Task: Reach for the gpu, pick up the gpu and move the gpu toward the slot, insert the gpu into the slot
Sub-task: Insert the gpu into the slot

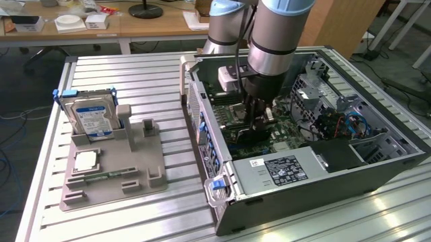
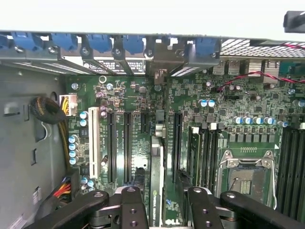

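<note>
My gripper (image 1: pixel 255 132) reaches down into the open computer case (image 1: pixel 377 166), just above the green motherboard (image 2: pixel 138 95). The gpu (image 2: pixel 157 162) stands on edge on that board, a thin dark card seen from above. Its metal bracket (image 2: pixel 159 59) sits against the case's rear wall. My black fingers (image 2: pixel 132 205) stand either side of the card's near end with a gap on each side, so the gripper (image 2: pixel 164 191) is open and touches nothing. The slot is hidden under the card.
Black expansion slots and a white one (image 2: pixel 94 143) flank the card, and the processor socket (image 2: pixel 248 176) lies beside them. Cables (image 2: pixel 47 112) bunch near the case wall. Outside, a grey fixture (image 1: pixel 111 171) holds a hard drive (image 1: pixel 91 117). The power supply (image 1: pixel 283 169) fills the case's near corner.
</note>
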Tool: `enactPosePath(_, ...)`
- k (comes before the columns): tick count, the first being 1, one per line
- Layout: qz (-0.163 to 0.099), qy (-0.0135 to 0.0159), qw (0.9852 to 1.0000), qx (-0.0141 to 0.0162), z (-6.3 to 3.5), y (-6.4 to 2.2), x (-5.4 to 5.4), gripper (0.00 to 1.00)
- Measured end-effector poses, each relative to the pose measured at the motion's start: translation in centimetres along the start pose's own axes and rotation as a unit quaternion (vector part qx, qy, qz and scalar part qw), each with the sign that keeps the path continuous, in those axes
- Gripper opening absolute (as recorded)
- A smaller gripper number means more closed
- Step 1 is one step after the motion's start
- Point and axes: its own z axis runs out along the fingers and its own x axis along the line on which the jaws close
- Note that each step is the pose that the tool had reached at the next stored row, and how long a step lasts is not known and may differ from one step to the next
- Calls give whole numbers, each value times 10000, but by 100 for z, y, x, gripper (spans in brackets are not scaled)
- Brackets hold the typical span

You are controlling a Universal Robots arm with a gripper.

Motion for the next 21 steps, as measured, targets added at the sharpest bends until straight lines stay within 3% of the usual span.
enactPosePath(9, 0, 0, 10000, 1, -39, -2, -1, 38)
enactPosePath(13, 0, 0, 10000, 1, -39, -2, -1, 10)
enactPosePath(21, 0, 0, 10000, 1, -39, -2, -1, 10)
